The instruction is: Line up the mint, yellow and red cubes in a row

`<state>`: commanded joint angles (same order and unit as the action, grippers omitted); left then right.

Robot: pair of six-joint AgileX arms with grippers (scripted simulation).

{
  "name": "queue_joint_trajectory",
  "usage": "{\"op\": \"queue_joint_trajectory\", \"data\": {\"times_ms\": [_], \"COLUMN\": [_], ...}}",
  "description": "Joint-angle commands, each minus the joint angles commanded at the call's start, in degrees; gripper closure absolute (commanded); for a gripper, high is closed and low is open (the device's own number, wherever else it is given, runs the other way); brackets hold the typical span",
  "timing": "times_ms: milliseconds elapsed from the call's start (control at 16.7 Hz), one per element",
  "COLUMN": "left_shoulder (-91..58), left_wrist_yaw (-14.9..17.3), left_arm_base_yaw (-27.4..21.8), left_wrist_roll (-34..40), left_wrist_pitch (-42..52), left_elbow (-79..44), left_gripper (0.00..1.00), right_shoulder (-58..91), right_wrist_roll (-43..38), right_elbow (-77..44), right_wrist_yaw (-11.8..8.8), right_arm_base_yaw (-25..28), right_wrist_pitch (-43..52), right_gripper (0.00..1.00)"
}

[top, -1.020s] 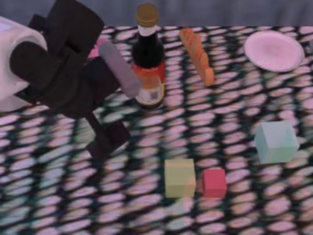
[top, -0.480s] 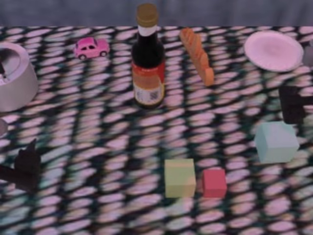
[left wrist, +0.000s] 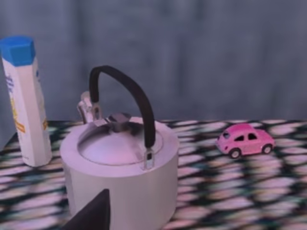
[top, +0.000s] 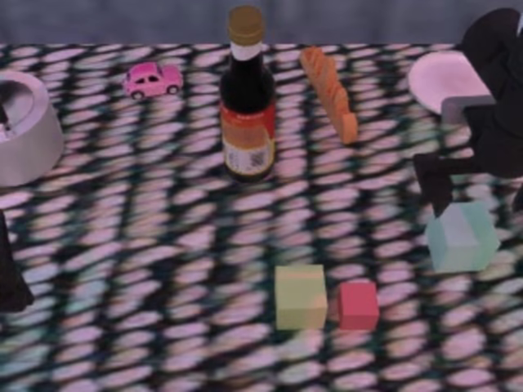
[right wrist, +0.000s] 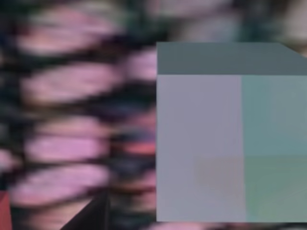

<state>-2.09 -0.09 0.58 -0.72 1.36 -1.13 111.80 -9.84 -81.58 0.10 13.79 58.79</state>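
The mint cube [top: 462, 237] stands at the table's right side, apart from the other two. The yellow cube [top: 300, 297] and the smaller red cube [top: 358, 305] sit side by side near the front middle, almost touching. My right gripper [top: 476, 192] hovers open just behind and above the mint cube, one finger [top: 432, 184] to the cube's left. In the right wrist view the mint cube [right wrist: 230, 143] fills the right half of the frame beside one dark finger [right wrist: 93, 216]. My left gripper [top: 10, 282] is parked open at the table's left edge, holding nothing.
A dark sauce bottle [top: 248, 98] stands at the back middle, with an orange sliced loaf [top: 329, 91] beside it. A white plate [top: 445, 82] lies at the back right under my right arm. A pink toy car [top: 153, 79] and a grey kettle [top: 24, 126] are at the back left.
My left arm has pulled back from mid-table to the left edge. My right arm has come in from the right to above the mint cube. The cubes have not moved.
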Motion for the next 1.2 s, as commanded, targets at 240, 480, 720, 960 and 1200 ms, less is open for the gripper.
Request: {"op": "queue_joint_trajectory", "data": {"times_ms": [240,480,720,960,1200], "left_shoulder": [2.09,2.09,2.09,2.09,2.09], "left_wrist_yaw": [0.09,0.09,0.09,0.09,0.09], "left_arm_base_yaw": [0.56,0.56,0.56,0.56,0.56], "left_wrist_roll": [0.72,0.72,0.72,0.72,0.72], "left_wrist_pitch": [-1.36,-1.36,-1.36,-1.36,-1.36], "left_elbow": [1.13,1.13,1.13,1.13,1.13], "left_gripper": [0.0,0.0,0.0,0.0,0.0], "right_shoulder": [1.57,1.73,4.59,8.81,10.05], "right_wrist_roll": [-0.16,-0.13,-0.13,-0.32,-0.38], "right_elbow": [-1.44,-1.34,2.05,6.9,8.21], "right_wrist_yaw": [-0.02,-0.03,0.0,0.03,0.04], "right_arm_base_yaw": [0.22,-0.04,0.16,0.27,0.31], "right_wrist_pitch": [0.87,0.67,-5.63,-15.12,-17.27], "right_gripper": [0.0,0.0,0.0,0.0,0.0]}}
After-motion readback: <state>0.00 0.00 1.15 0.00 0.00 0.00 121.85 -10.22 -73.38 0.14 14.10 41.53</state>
